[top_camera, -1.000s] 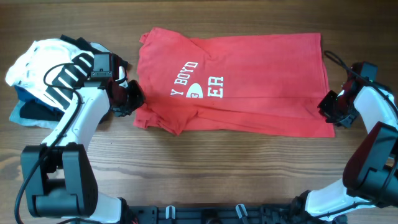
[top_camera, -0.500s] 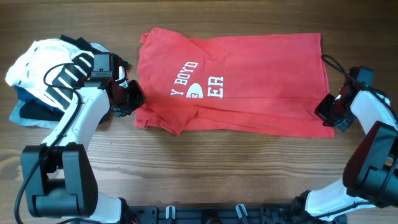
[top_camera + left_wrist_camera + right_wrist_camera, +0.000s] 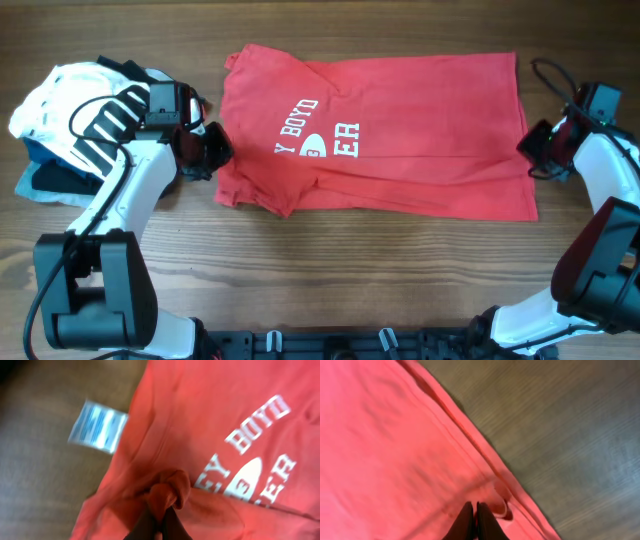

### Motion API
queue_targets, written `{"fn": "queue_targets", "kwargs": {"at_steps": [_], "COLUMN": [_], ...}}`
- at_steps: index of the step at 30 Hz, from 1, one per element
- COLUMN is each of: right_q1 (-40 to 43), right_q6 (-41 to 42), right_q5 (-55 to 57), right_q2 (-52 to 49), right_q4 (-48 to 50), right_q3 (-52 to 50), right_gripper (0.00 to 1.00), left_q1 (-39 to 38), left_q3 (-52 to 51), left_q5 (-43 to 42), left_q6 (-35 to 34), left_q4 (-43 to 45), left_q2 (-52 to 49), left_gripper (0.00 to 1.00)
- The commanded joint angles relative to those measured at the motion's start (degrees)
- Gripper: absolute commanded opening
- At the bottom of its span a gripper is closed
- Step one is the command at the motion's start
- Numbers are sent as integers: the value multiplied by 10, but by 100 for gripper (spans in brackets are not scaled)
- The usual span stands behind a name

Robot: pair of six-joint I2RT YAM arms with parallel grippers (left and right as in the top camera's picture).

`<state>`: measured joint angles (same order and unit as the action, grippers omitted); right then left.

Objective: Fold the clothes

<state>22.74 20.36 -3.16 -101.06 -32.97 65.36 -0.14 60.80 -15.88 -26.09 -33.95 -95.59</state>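
The red T-shirt (image 3: 400,130) with white lettering lies spread across the middle of the table, its lower part folded over. My left gripper (image 3: 207,150) is at the shirt's left edge. In the left wrist view it (image 3: 161,519) is shut on a bunched fold of the red fabric (image 3: 167,487). A small white and blue tag (image 3: 97,432) shows beside the shirt's edge. My right gripper (image 3: 535,152) is at the shirt's right edge. In the right wrist view its fingers (image 3: 474,510) are shut on the fabric, with a small raised loop of hem (image 3: 501,506) beside them.
A pile of other garments lies at the far left: a white one with black stripes (image 3: 75,110) over black and light blue ones (image 3: 45,180). Bare wooden table (image 3: 350,270) runs along the front.
My right gripper has moved along the shirt's right edge toward the back of the table. My left gripper has shifted slightly back, still shut on the fabric. The shirt's outline is almost the same.
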Motion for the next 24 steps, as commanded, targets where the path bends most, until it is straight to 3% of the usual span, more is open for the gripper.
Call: {"fn": "queue_targets", "kwargs": {"at_steps": [1,7,8,9,10,11,13,14,16,19,22,24], "right_q1": [-3,-3,-3,-3,-3,-3,-3,-3,-3,-4,-4,-4], "right_q6": [27,24,23,21,21,21,21,18,5,0,-3,-9], "right_q5": [-19,-19,-19,-18,-19,-19,-18,-18,-18,-18,-18,-18], "right_q2": [-7,-7,-7,-7,-7,-7,-7,-7,-8,-8,-8,-8], "right_q4": [16,27,29,30,29,27,25,25,25,21,17,16], "right_q3": [10,9,9,9,9,9,9,9,9,9,3,-4], "right_gripper": [4,4,4,4,4,4,4,4,4,4,4,4], "left_q1": [3,3,3,3,3,3,3,3,2,-17,-71,-109], "left_q3": [-1,-1,-1,-1,-1,-1,-1,-1,-1,-1,-1,-1], "left_q5": [-1,-1,-1,-1,-1,-2,-18,-35,-81,-152,-135,-74], "left_q6": [-3,-4,-10,-26,-39,-50,-61,-61,-61,-36,32,56], "left_q4": [34,89,99,114,126,131,129,120,89,41,5,-9], "left_q2": [-5,-5,-5,-5,-5,-5,-5,-5,-5,-5,-5,-5], "left_gripper": [4,6,14,29,51,62,71,71,59,50,49,50]}}
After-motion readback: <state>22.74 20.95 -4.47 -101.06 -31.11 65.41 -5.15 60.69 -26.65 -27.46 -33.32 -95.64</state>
